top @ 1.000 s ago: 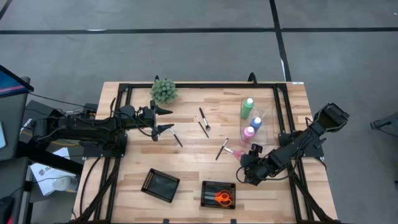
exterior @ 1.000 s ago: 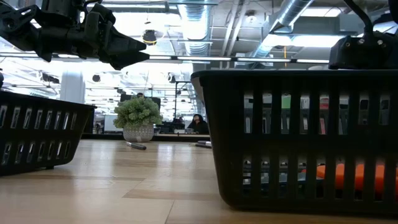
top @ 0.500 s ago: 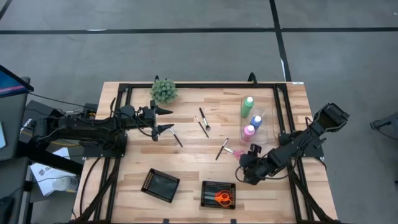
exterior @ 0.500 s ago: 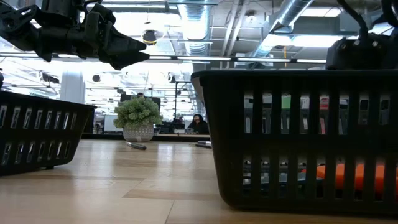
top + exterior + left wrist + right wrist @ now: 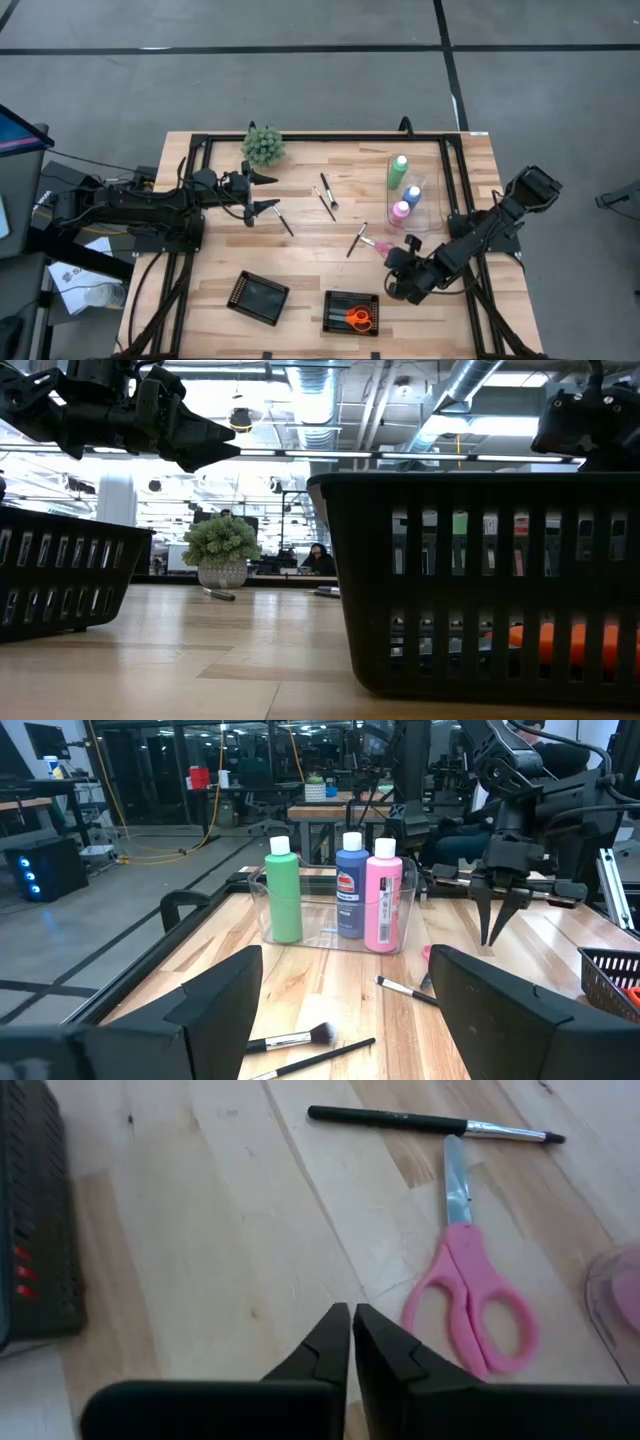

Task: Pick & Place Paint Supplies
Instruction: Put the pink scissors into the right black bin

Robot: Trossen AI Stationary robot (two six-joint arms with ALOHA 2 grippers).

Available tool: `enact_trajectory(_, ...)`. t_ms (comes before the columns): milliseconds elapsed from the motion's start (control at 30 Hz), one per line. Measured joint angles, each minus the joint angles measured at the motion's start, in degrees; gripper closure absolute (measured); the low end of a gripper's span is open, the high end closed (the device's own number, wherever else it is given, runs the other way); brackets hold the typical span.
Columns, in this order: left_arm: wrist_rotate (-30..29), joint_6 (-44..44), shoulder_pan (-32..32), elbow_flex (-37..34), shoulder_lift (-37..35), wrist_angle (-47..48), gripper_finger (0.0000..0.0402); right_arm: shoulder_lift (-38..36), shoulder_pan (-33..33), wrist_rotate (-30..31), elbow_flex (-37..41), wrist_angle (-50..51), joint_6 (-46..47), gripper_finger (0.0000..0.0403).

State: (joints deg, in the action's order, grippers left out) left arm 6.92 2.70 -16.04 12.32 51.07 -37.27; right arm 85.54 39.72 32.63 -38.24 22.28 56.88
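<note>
Hovering low over the table near its right edge, the right gripper point(image 5: 350, 1342) has its fingertips pressed together on nothing, with the pink scissors point(image 5: 470, 1288) lying flat on the wood just beside it and a thin brush point(image 5: 430, 1122) just past their blade tip. The likely trouble, as I judge it, is that pinched-together fingers coming down on flat scissors would only push them along the boards or nudge them into the brush; the jaws would need to spread first. The left gripper point(image 5: 262, 194) waits on the far left part of the table with its fingers spread wide, near another brush point(image 5: 283, 220) and the plant ball point(image 5: 263, 145). A clear bin point(image 5: 400, 915) at the far right holds the green bottle point(image 5: 284, 890), blue bottle point(image 5: 350, 885) and pink bottle point(image 5: 384, 894), all upright in a row. On the near side, one black tray point(image 5: 332, 311) contains orange scissors point(image 5: 358, 317), while the other black tray point(image 5: 259, 298) to its left looks to hold nothing.
</note>
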Motion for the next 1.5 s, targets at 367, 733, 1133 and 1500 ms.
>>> enact_trajectory(367,0.0,0.0,0.0,0.0,0.0,0.1,0.0121,3.4,-3.8,-0.6,-0.1,2.3,1.9,0.0403)
enact_trajectory(733,0.0,0.0,0.0,0.0,0.0,0.5,0.0121,10.7,-4.0,-10.5,-5.9,4.4,-0.6,0.0403)
enact_trajectory(1133,0.0,-0.1,0.0,0.0,0.0,0.8,0.0121,7.6,0.5,-14.0,-18.7,23.0,2.4,0.0403)
enact_trajectory(1500,0.0,0.0,0.0,0.0,0.0,0.9,0.0121,7.6,4.7,-14.4,-19.9,15.8,-5.0,0.0362)
